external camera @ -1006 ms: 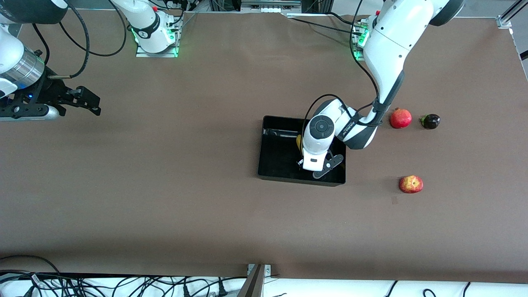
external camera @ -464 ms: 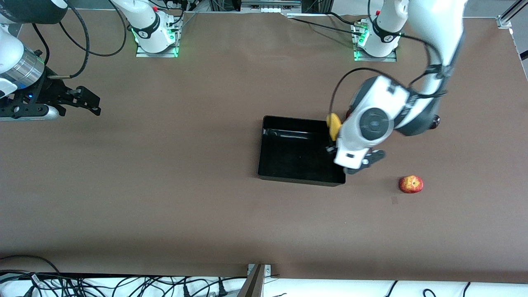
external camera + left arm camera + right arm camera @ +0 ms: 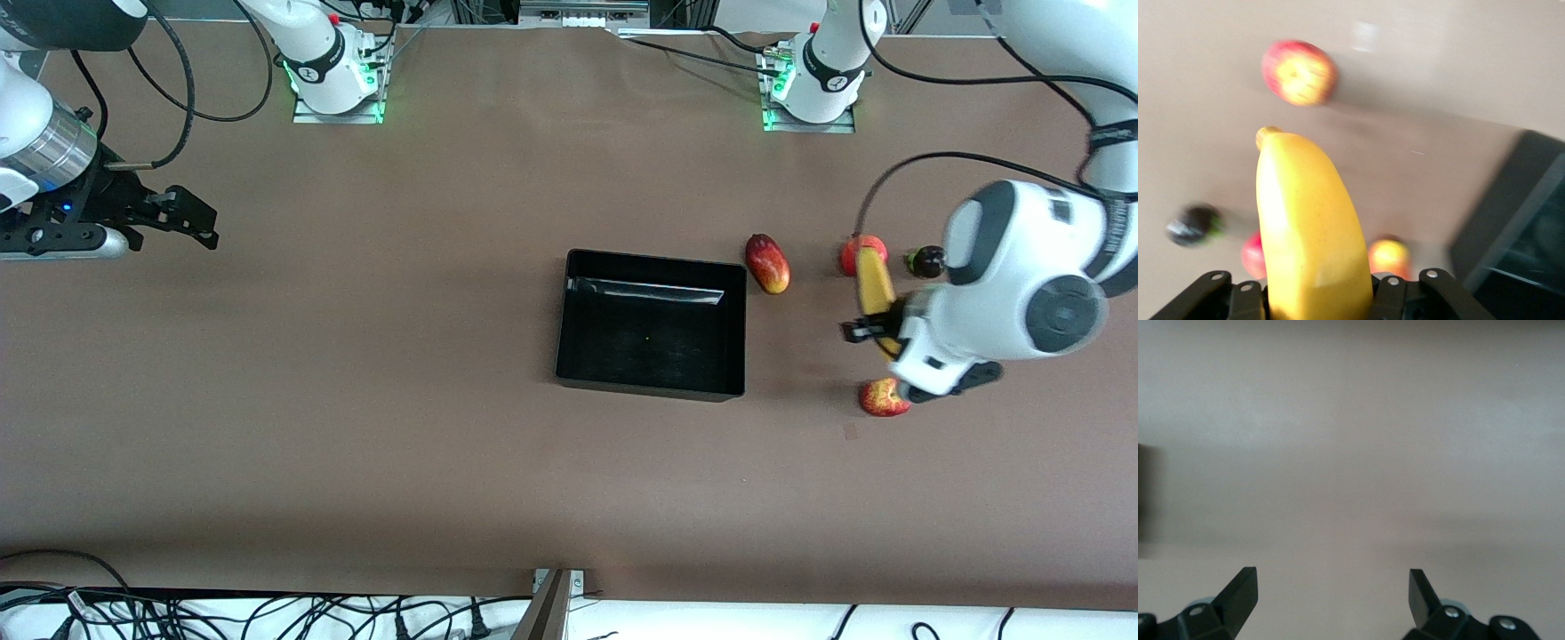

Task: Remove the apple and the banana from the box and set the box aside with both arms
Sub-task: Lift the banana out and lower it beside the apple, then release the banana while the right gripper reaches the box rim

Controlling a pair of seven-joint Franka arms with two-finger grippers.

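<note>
Table (image 3: 400, 462) is covered edge to edge by a matte brown sheet; a small darker mark (image 3: 850, 431) is seen on it at lower right of the front frame. Two metal mounting plates (image 3: 338, 111) lit green are bolted along the top edge. Aluminium framing (image 3: 582, 11) is visible at top centre. A white strip with tangled black cables (image 3: 267, 613) runs along the bottom, with a metal bracket (image 3: 553, 600) at bottom centre. Lighting is even, shadows soft.
</note>
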